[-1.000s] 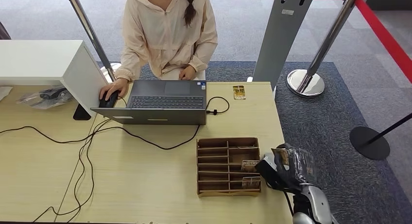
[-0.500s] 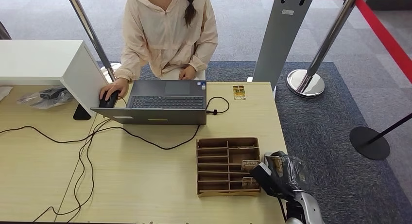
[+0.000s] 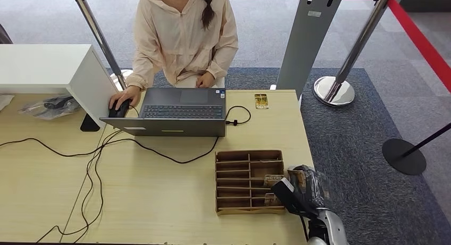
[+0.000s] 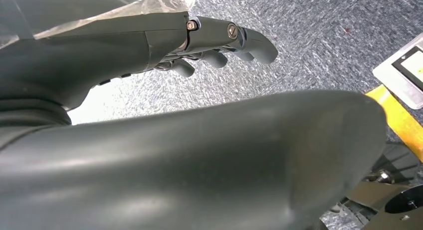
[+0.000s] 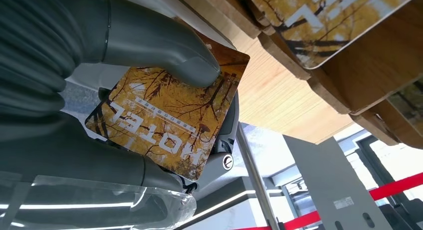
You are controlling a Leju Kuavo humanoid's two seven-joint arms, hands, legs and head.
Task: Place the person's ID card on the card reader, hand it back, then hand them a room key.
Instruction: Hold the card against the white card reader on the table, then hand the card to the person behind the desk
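While the left hand (image 4: 219,40) hung slack and unladen, the right hand (image 3: 303,189) gripped a key (image 5: 167,122) beside the tray (image 3: 249,155); person (image 3: 183,35) sat at the far side of the desk.

Yellow autumn-leaf room key (image 5: 167,122) printed "HOTEL", pinched flat under the thumb of the right hand (image 5: 124,115); second card (image 3: 261,101) far beyond, near table edge.

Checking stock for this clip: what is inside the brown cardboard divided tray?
The brown cardboard divided tray holds yellow-printed hotel key cards in its right-hand slots; the right robot hand covers the near-right corner. Left slots look empty.
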